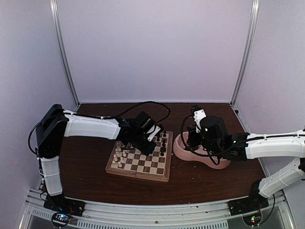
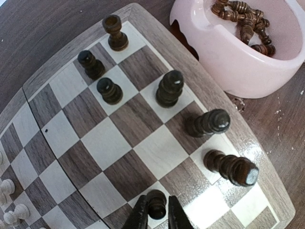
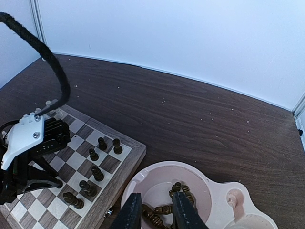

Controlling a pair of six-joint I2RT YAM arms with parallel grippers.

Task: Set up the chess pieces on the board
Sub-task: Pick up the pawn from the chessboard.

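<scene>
Placement on the board (image 1: 136, 174), which lies in the middle of the bench (image 1: 205, 176), is the step in hand, I judge. Cream pieces (image 1: 119, 156) stand along its left side. Right of them the left end effector (image 2: 157, 211) is narrow, its fingers (image 2: 141, 214) close against either side of 1 upright dark piece (image 2: 156, 201) on a light square well in from the board's edge. To do this well, keep that piece vertical, centre it on its square, then open gently and lift straight up so the neighbouring dark pieces (image 2: 170, 88) are not toppled. Farther right, the pink bowl (image 2: 228, 62) holds loose dark pieces (image 3: 177, 190). The right end effector (image 3: 153, 206) hangs narrow over them, and whether it grips 1 I cannot tell.
</scene>
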